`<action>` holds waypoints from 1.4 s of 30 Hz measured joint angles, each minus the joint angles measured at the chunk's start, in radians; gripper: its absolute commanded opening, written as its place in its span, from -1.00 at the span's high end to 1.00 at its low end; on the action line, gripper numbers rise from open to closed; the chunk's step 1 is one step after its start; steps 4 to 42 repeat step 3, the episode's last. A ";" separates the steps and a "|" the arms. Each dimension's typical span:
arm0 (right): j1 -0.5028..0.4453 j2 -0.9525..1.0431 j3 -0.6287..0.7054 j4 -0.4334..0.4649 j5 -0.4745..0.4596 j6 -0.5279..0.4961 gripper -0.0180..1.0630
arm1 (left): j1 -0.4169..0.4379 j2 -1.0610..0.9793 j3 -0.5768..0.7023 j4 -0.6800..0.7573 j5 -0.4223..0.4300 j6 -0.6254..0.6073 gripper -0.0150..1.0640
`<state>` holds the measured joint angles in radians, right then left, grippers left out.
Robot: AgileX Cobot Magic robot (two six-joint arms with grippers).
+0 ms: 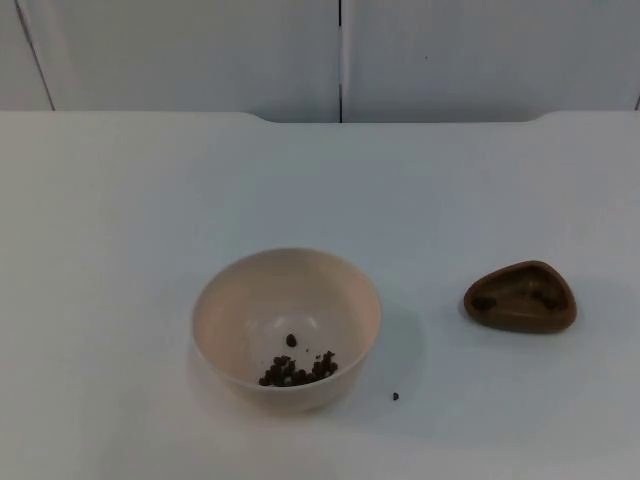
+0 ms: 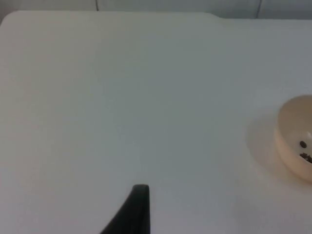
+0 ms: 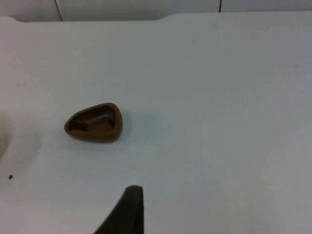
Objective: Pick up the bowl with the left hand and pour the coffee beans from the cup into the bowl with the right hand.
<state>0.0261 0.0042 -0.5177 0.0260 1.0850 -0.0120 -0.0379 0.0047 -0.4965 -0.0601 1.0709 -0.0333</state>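
Coffee beans (image 1: 298,372) lie in a small heap at the bottom of the cream bowl (image 1: 287,328), which stands upright on the white table (image 1: 120,220) toward its near edge, a little left of the middle. One more bean sits apart from the heap, higher on the bowl's inner floor. A single stray bean (image 1: 396,396) lies on the table just beside the bowl, on its right. The brown cup (image 1: 521,297), a rounded three-cornered dish, rests on the table well to the right of the bowl, apart from it, with a few dark beans left inside.

From the left wrist, the left gripper's black fingertip (image 2: 132,210) hangs above bare table, well apart from the bowl (image 2: 295,143); whether this gripper is spread or closed cannot be told. From the right wrist, the right gripper's black fingertip (image 3: 124,210) hangs over the table near the cup (image 3: 94,122) without touching it, and its state cannot be told either. Neither grips anything visible.
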 measured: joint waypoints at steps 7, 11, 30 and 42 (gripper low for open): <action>0.000 0.000 0.000 0.000 0.000 0.000 -0.98 | 0.049 0.000 0.000 0.000 0.000 0.000 -0.97; 0.000 0.000 0.000 0.000 0.000 0.000 -0.98 | 0.049 0.000 0.000 0.000 0.000 0.000 -0.97; 0.000 0.000 0.000 0.000 0.000 0.000 -0.98 | 0.049 0.000 0.000 0.000 0.000 0.000 -0.97; 0.000 0.000 0.000 0.000 0.000 0.000 -0.98 | 0.049 0.000 0.000 0.000 0.000 0.000 -0.97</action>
